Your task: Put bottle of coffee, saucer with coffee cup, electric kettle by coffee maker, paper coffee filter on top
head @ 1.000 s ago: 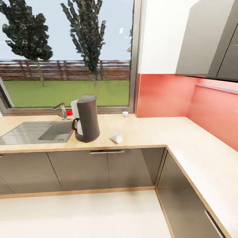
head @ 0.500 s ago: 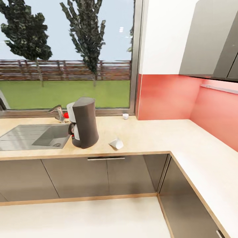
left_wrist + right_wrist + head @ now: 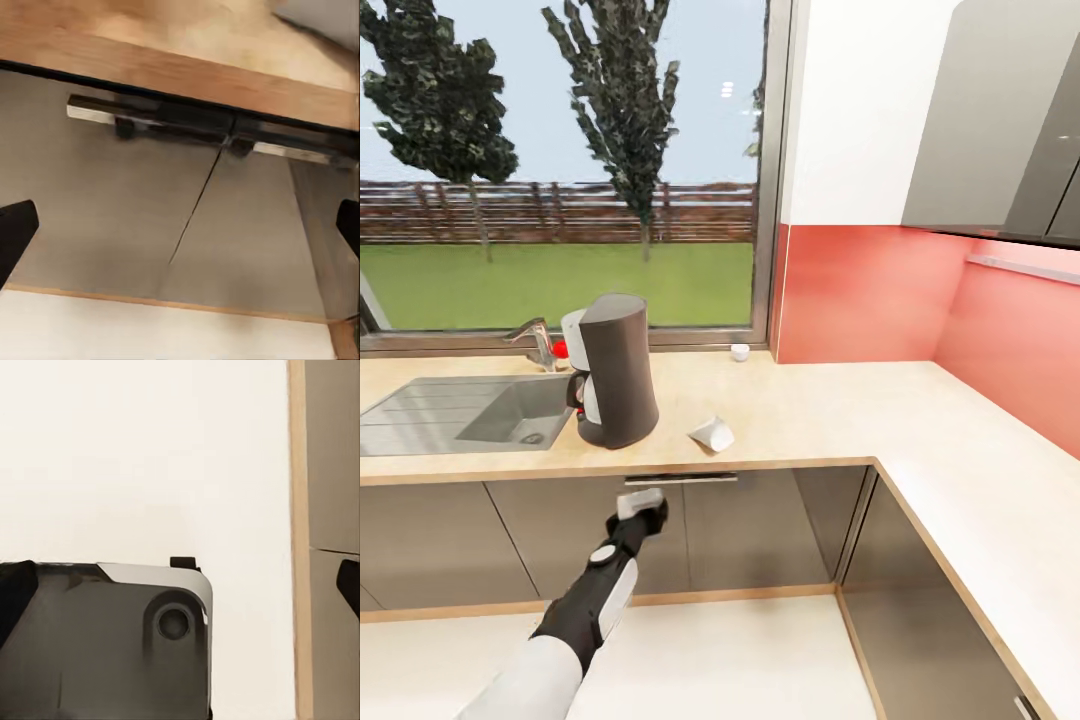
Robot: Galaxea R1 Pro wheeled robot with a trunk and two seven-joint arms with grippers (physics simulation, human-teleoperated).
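My left gripper (image 3: 643, 503) hung below the front edge of the kitchen countertop (image 3: 840, 420), level with the cabinet handle (image 3: 680, 479), its fingers spread wide with nothing between them. My right gripper (image 3: 180, 585) pointed at the floor (image 3: 150, 457), also spread and empty. The coffee maker (image 3: 612, 370) stood near the countertop's front edge, just beside the sink (image 3: 460, 412). A white paper coffee filter (image 3: 712, 433) lay tipped beside it, close to that edge. I judged the filter step was in hand; next I needed to lift the arm above the counter and reach for it
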